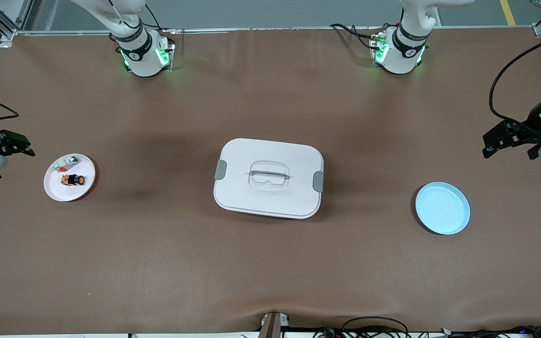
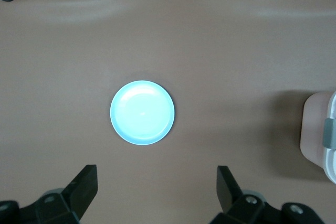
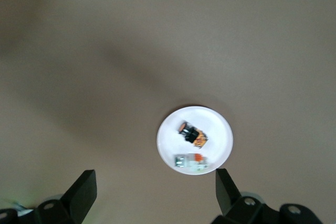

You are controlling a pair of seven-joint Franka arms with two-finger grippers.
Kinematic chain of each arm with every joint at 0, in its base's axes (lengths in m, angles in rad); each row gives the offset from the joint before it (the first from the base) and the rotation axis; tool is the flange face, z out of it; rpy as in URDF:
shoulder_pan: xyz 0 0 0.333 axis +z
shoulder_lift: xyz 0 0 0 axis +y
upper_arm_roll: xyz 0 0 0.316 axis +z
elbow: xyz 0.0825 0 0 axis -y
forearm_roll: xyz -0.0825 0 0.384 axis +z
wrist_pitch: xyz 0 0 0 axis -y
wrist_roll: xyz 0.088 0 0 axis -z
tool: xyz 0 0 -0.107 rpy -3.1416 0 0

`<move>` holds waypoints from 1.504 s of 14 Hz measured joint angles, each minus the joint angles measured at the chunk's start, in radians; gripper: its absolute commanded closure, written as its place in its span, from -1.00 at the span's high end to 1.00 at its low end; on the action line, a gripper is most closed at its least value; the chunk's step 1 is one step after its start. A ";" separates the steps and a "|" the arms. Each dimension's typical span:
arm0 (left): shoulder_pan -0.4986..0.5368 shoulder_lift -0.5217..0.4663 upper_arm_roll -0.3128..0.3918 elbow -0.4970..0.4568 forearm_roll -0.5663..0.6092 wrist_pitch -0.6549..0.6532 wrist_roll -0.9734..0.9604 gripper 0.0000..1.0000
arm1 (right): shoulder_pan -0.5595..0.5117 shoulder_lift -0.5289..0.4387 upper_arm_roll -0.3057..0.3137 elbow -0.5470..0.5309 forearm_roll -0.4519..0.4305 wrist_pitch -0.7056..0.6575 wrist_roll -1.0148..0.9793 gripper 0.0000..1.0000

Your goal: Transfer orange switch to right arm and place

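A lidded container (image 1: 268,178) sat mid-table between two plates. The switch (image 1: 73,180) and a small part (image 1: 65,164) lay on the plate (image 1: 54,188) toward the right arm's end.

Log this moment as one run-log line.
orange switch: on white plate, untouched | blue plate: bare | right gripper: open, beside white plate | left gripper: open, above table

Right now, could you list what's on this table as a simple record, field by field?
orange switch: on the white plate, toward the right arm's end
white-and-silver part: same plate, farther from the front camera than the switch
white lidded box: mid-table, lid on
blue plate: bare, toward the left arm's end
left gripper: open, up near the blue plate
right gripper: open, up near the white plate
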 measured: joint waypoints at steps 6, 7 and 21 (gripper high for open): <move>0.000 -0.034 0.000 -0.057 -0.003 0.049 -0.005 1.00 | 0.065 0.000 -0.001 0.125 0.037 -0.079 0.310 1.00; 0.000 -0.048 0.000 -0.079 -0.003 0.064 -0.005 1.00 | 0.067 0.000 -0.001 0.134 0.037 -0.080 0.359 1.00; -0.007 -0.074 -0.008 -0.124 -0.003 0.023 -0.015 1.00 | 0.064 -0.075 -0.016 0.253 0.038 -0.298 0.564 1.00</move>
